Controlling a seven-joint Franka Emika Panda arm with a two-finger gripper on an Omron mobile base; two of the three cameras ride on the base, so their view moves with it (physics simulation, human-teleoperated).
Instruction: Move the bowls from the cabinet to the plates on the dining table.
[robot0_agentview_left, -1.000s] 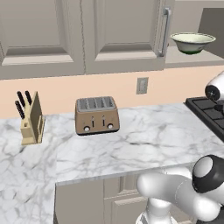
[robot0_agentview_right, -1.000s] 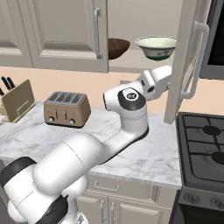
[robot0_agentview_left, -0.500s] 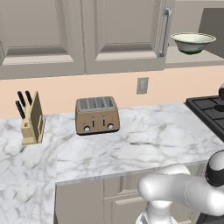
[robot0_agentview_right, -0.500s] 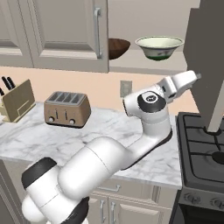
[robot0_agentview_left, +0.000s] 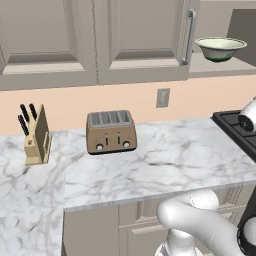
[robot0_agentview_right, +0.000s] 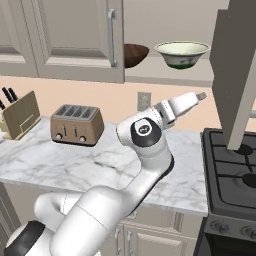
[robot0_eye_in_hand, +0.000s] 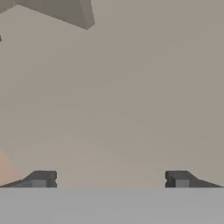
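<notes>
**While hanging under the open shelf: bowls up at 12, reach goes up and in**

While parked below the cabinet opening, worth noting first that the two-finger gripper (robot0_eye_in_hand: 110, 179) is spread wide with nothing between the tips, staring at plain grey-beige surface in the hand view. In the right base view, sits at the end of the white forearm (robot0_agentview_right: 180, 105), which slants up toward 2 o'clock.

From there, the smaller glossy pale green-cream bowl (robot0_agentview_right: 182, 53) lies at about 12 o'clock, straight above the wrist on the shelf of the grey-beige wall cabinet (robot0_agentview_right: 165, 76). The wide dark brown wood-grain bowl (robot0_agentview_right: 134, 55) is at about 10 to 11 o'clock, just beside the green one and half tucked behind the closed recessed-panel door (robot0_agentview_right: 77, 35). So probably the green one first, being nearer. Both round, so no long axis to line up with.

Swung-out door (robot0_agentview_right: 234, 75) hangs at 3 o'clock from the hand, likely the thing to avoid clipping. No plates or dining table in sight, just the marble worktop (robot0_agentview_left: 150, 165) with a brown toaster (robot0_agentview_left: 111, 132).
</notes>
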